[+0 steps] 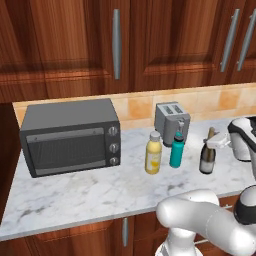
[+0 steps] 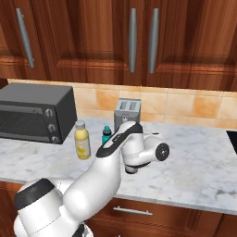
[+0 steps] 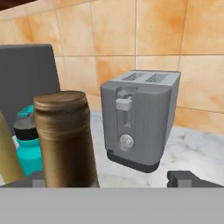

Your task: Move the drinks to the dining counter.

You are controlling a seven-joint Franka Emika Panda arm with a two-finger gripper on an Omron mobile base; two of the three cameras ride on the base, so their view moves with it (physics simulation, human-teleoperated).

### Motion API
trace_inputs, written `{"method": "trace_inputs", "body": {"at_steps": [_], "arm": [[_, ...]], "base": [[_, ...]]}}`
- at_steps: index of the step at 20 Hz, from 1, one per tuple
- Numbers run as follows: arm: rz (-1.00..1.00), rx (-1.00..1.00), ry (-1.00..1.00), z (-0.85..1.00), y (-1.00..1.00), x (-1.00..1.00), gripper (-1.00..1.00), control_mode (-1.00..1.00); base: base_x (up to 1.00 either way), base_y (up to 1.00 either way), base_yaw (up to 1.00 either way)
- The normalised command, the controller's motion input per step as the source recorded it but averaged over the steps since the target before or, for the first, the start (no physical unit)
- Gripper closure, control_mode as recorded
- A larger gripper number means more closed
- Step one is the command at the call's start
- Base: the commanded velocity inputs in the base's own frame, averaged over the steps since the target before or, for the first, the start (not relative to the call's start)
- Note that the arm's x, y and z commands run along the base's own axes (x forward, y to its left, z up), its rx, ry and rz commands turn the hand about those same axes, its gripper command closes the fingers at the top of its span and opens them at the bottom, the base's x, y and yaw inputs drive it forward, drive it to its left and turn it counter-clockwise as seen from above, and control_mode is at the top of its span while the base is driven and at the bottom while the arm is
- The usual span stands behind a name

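Hand spread wide behind round brown-capped dark glass bottle, not gripping.

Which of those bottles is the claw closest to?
The dark wine bottle, rightmost of the three. Its brown neck looms right before the open claw; the yellow bottle and teal bottle stand farther left.

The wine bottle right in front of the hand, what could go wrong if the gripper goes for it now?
The wine bottle sits off to one side between the open gripper fingers, so closing may nudge or tip it. The teal bottle and yellow bottle stand close beside it and could get knocked. The toaster just behind limits forward room.
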Motion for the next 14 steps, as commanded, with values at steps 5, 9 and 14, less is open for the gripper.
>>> {"method": "trace_inputs", "body": {"at_steps": [5, 9, 14], "arm": [[0.00, 0.01, 0.00, -0.11, -0.03, 0.13, -1.00, -1.00], [0.00, 0.00, 0.00, -0.01, 0.01, 0.22, 1.00, -1.00], [0.00, 0.00, 0.00, 0.00, 0.07, 0.16, 1.00, -1.00]], "base": [[0.00, 0.00, 0.00], [0.00, 0.00, 0.00], [0.00, 0.00, 0.00]]}}
